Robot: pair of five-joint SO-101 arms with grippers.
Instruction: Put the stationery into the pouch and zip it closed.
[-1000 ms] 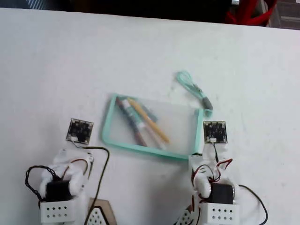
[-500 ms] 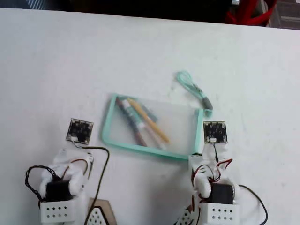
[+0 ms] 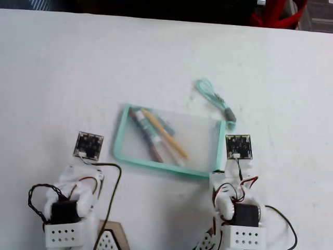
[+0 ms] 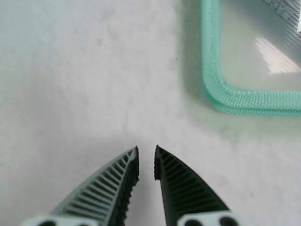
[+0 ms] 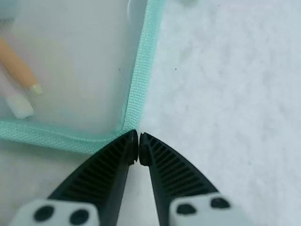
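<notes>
1. Where things are: the pouch (image 3: pixel 200 143) lies flat on the table (image 3: pixel 62 67), ahead of both arms and between them. The pens (image 3: pixel 158 135) look to be inside it already, bunched at the end nearer the left arm.
2. Left gripper (image 4: pixel 146 153): jaws pretty much together with just a sliver between the tips, holding nothing. The pouch's rounded corner is out past its tips, off toward the other arm and not touching.
3. Right gripper (image 5: pixel 138 141): jaws closed, tips parked right at the pouch's near corner. I can't tell if any of the edge fabric is pinched.
4. Handling guess: it's light and floppy, clear plastic walls with a woven mint edge band (image 5: pixel 138 84). The plastic looks slick, so I'd grab the fabric band instead. It'll probably slide on the table when the zip gets tugged, so one gripper should pin a corner.
5. The bit to pull is the mint cord with the grey end (image 3: pixel 213 96), straight out beyond the right gripper at the pouch's far corner. It's thin and limp, so it needs a careful pinch.
6. View differences: the high view gives the whole layout, the cord and all the pens. The wrist views show the jaw gaps and the weave of the band. The right wrist view also catches the orange pen (image 5: pixel 19 66) through the plastic. No view lets me tell whether the zip is open.
</notes>
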